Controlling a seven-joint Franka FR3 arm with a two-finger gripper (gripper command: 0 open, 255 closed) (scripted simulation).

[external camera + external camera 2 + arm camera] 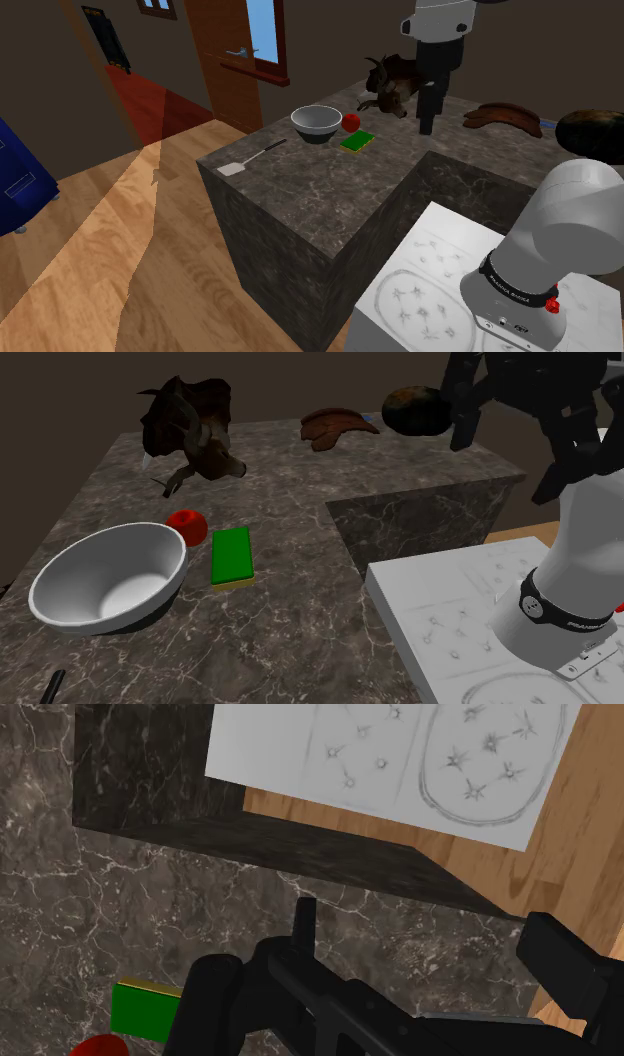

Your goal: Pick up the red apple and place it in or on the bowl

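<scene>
On a dark marble counter (300,190), the red apple (351,122) sits just beside the rim of a pale bowl (316,130), on the shoulder view's right, with a flat green block (357,140) near it on the other side. Farther right, the arm's black gripper (428,125) hangs above the counter, well apart from the apple, its fingers spread and holding nothing.
</scene>
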